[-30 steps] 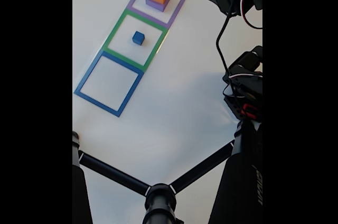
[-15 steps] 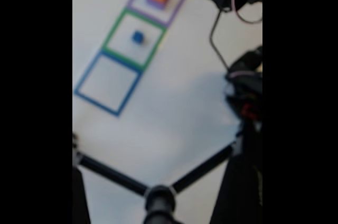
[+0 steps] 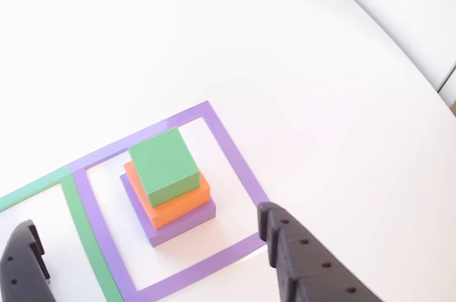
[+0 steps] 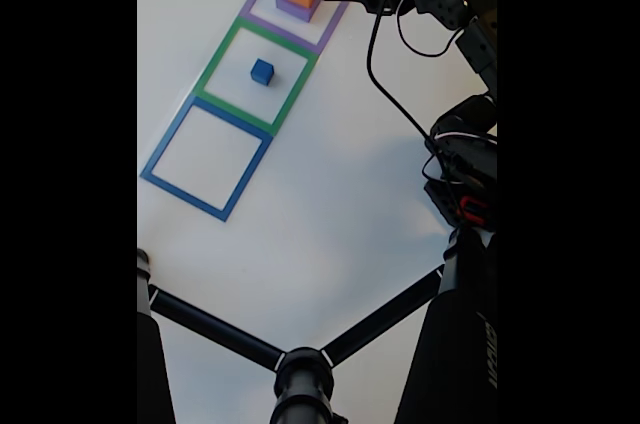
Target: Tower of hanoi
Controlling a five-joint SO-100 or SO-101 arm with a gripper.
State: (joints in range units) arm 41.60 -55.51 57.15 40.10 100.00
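Green block [image 3: 165,166] tops three-block stack, orange block [image 3: 178,203] under it, purple block [image 3: 179,221] at base, all inside purple square [image 3: 231,151] at far end of row. Sizes step down upward, per Hanoi order. I have gripper [image 3: 149,248] poised near stack, fingers spread wide, holding nothing. One small blue cube [image 4: 262,71] sits alone in green square [image 4: 222,50]; blue square [image 4: 163,150] vacant. Three squares, four blocks.

We saw the arm [image 4: 465,144] rise along the right edge of the fixed view and bend toward the top of the frame. Its gripper [image 3: 153,259] stood spread wide — one finger [image 3: 310,266] lower right, the other lower left.
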